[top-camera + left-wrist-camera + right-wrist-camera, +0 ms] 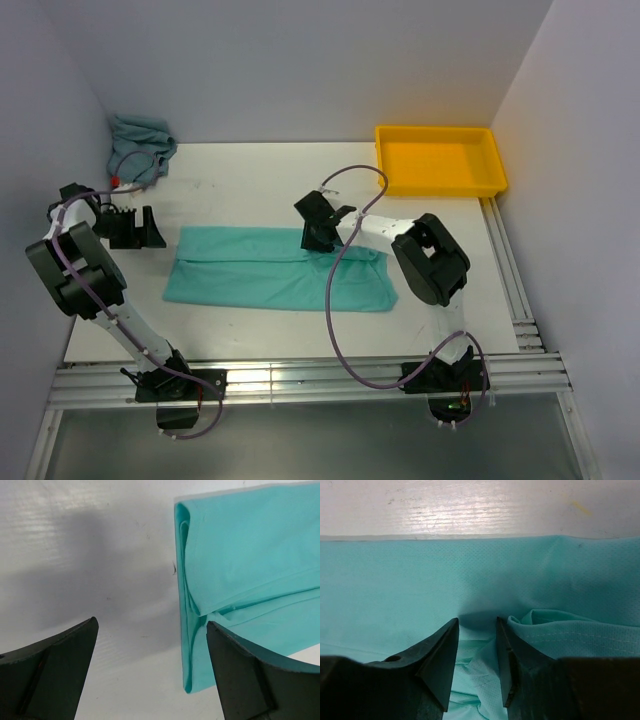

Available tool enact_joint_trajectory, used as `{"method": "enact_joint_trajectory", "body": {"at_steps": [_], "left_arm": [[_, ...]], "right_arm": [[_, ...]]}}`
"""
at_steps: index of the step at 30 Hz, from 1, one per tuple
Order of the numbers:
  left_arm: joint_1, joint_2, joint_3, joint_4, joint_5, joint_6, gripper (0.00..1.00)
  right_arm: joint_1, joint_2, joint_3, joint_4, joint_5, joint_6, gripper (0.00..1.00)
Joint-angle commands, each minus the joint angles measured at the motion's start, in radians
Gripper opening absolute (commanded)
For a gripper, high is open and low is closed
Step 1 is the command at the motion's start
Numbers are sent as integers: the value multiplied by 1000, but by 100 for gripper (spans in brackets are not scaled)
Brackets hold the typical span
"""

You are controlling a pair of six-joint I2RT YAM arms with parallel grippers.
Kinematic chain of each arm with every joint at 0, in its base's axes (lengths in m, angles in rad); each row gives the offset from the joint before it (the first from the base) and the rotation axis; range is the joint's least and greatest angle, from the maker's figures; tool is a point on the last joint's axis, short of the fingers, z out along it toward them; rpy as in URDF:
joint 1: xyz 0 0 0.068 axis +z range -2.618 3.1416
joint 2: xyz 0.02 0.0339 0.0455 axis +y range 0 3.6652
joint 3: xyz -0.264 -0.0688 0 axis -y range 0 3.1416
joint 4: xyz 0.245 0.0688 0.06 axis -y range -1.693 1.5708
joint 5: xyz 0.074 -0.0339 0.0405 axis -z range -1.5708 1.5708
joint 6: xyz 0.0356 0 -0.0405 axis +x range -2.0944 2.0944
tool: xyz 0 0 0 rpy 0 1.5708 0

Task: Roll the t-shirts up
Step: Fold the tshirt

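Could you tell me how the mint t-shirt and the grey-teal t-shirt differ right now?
The mint t-shirt lies folded into a flat band in the middle; the grey-teal t-shirt sits crumpled in the far left corner. The mint one is brighter, the grey-teal duller. Neither is rolled.

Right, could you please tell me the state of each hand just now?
Left hand: open, holding nothing.
Right hand: part closed over the bright mint-turquoise fabric t-shirt; grip cannot be told.

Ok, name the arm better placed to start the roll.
Left, probably: the left hand, open, sits at a short end of the mint t-shirt, where rolling would start; the right hand is mid-shirt.
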Motion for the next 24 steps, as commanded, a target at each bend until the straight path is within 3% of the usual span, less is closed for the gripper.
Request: {"method": "enact_joint_trajectory", "body": {"at_steps": [1, 6, 12, 24], "left_arm": [[-10, -19, 78, -48, 67, 18, 96], [-79, -81, 91, -11, 27, -29, 96], [-240, -114, 130, 59, 17, -128, 91], [-622, -53, 167, 306, -50, -336, 81]], "right_arm": [[-8, -13, 1, -56, 3, -8, 45], [-8, -113, 44, -112, 46, -21, 52], [-8, -271, 34, -161, 109, -8, 57], [-67, -431, -193, -188, 195, 81, 56]]}}
